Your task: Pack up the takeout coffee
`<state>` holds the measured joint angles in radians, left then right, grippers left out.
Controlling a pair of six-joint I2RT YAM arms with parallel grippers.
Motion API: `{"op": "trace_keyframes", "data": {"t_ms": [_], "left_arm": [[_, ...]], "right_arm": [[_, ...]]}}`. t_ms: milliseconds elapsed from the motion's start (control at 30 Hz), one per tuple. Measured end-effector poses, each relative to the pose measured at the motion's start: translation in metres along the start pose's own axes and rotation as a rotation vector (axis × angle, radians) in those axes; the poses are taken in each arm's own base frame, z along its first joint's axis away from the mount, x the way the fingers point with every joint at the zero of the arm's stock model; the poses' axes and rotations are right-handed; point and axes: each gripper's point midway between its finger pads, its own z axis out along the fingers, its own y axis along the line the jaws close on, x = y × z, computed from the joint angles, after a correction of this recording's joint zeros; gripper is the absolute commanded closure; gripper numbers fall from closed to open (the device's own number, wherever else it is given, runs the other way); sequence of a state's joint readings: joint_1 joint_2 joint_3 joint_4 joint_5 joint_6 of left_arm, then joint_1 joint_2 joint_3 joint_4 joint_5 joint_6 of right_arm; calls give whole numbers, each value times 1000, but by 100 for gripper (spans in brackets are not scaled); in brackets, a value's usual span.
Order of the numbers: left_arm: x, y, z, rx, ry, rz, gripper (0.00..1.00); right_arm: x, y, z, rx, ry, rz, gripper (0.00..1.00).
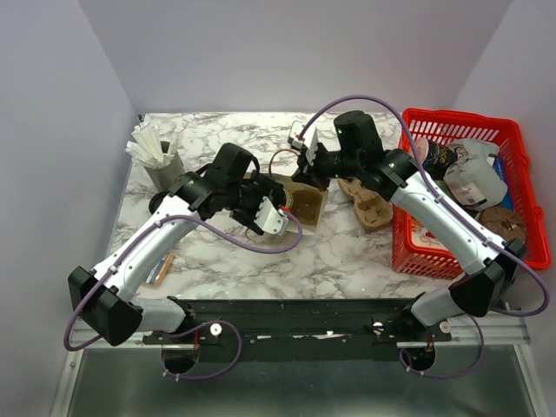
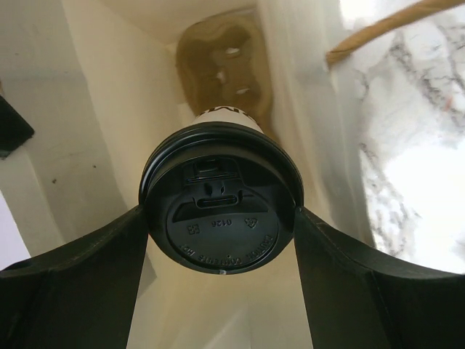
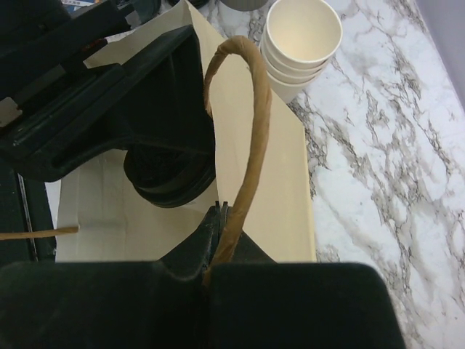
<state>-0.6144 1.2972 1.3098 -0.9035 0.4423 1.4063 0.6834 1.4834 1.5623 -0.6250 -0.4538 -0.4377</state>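
The takeout coffee (image 2: 221, 211), a white paper cup with a black lid, is gripped at the lid between my left gripper's fingers (image 2: 94, 269). It hangs inside the open paper bag (image 2: 109, 131), above a brown pulp carrier (image 2: 221, 69) at the bag's bottom. In the top view my left gripper (image 1: 271, 215) reaches into the bag (image 1: 308, 204). My right gripper (image 3: 231, 218) is shut on the bag's rim at the base of its paper handle (image 3: 251, 123), holding the mouth open. The lid (image 3: 171, 178) shows there under the left gripper.
A stack of lidless white cups (image 3: 301, 43) stands just beyond the bag, seen only in the right wrist view. A second pulp carrier (image 1: 365, 204) lies by the red basket (image 1: 521, 174) of goods. A grey holder of stir sticks (image 1: 161, 161) stands at the back left.
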Motion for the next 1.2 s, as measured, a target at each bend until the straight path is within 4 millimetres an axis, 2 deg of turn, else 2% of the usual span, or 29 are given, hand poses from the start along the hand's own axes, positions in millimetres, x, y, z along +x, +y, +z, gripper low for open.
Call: {"op": "trace_keyframes", "data": {"t_ms": [133,300,600,800,933,1067,1200], "left_arm": [[3,9,0,-28,25,46,100],[6,8,2,-21,62,86,100],[15,-12,13,43,98,101,100],[28,-30,28,47,133,96,100],[39,-21,33,-17,187,76,100],[50,-12,37,-60,236,54,100],[57,-7,42,-91,265,35,100]], "right_arm": [[-3,1,0,-13,-3,-5,99],[-4,0,0,-11,-4,-7,100],[-5,-6,0,17,-5,-18,100],[-6,-8,1,30,0,-59,99],[-7,-1,8,30,-12,-97,99],[7,11,10,26,-4,-116,100],[6,10,9,45,-18,-117,100]]}}
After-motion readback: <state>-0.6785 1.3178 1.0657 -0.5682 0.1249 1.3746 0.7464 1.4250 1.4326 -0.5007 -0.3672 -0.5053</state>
